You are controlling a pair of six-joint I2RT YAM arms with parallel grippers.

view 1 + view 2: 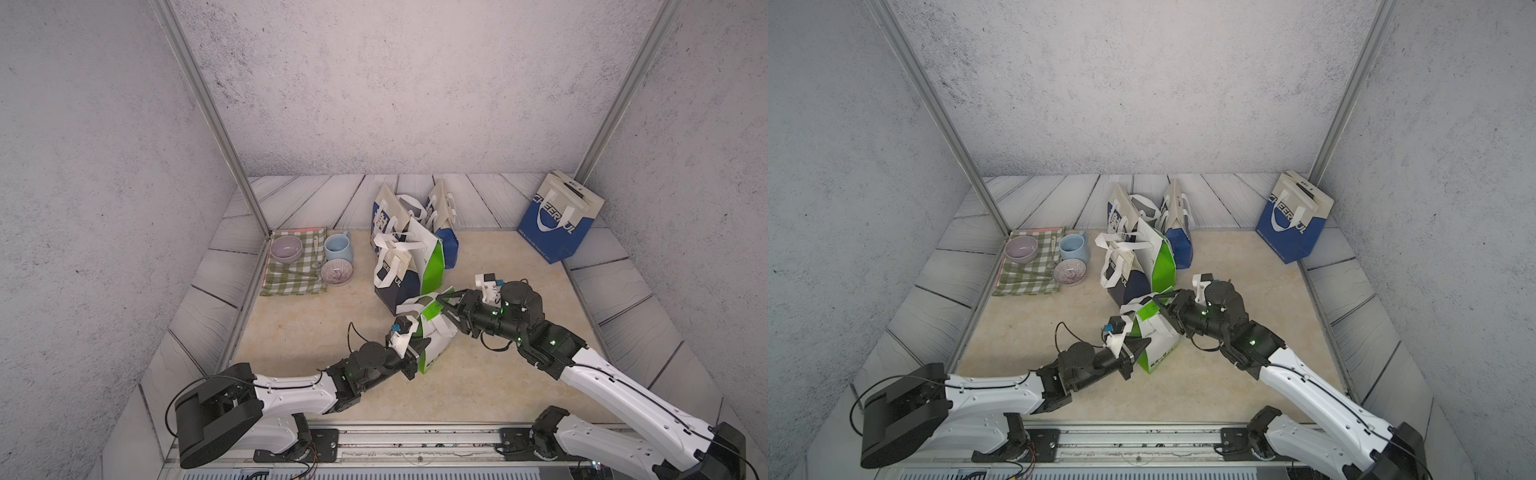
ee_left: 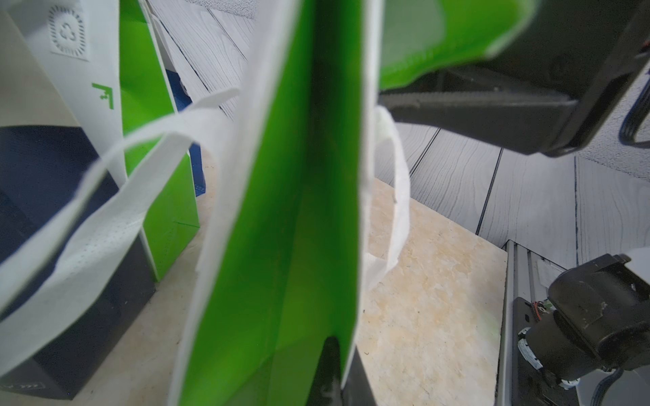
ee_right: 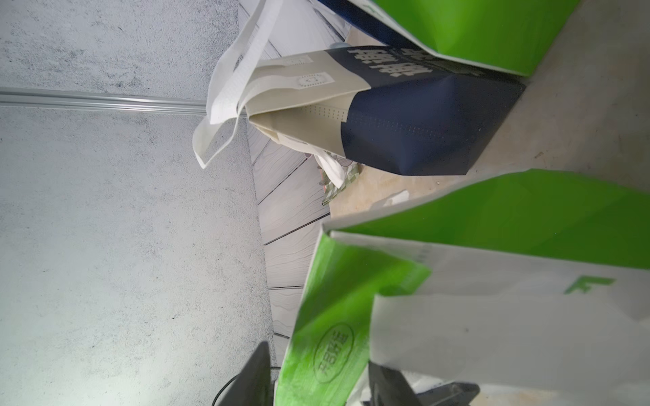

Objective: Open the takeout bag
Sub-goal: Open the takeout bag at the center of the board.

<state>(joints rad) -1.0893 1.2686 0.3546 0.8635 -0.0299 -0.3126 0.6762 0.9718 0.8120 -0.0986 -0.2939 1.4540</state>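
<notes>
The bag (image 1: pixel 432 334) stands at the front middle of the worktop (image 1: pixel 316 328), just in front of a navy bag (image 1: pixel 392 286), with our left hand (image 1: pixel 420 345) clamped on its near edge and our right hand (image 1: pixel 444 304) part-open astride the top rim. To open it well, we judge the right should bite the rim, then draw away slowly while the left anchors, lest the bag tip. The right wrist view shows the green flap (image 3: pixel 334 316) between those 2 fingers; the top views show the flap too.

Left pincer (image 1: pixel 420 345) clamped tight, right pincer (image 1: pixel 441 304) parted, arms angled inward
</notes>
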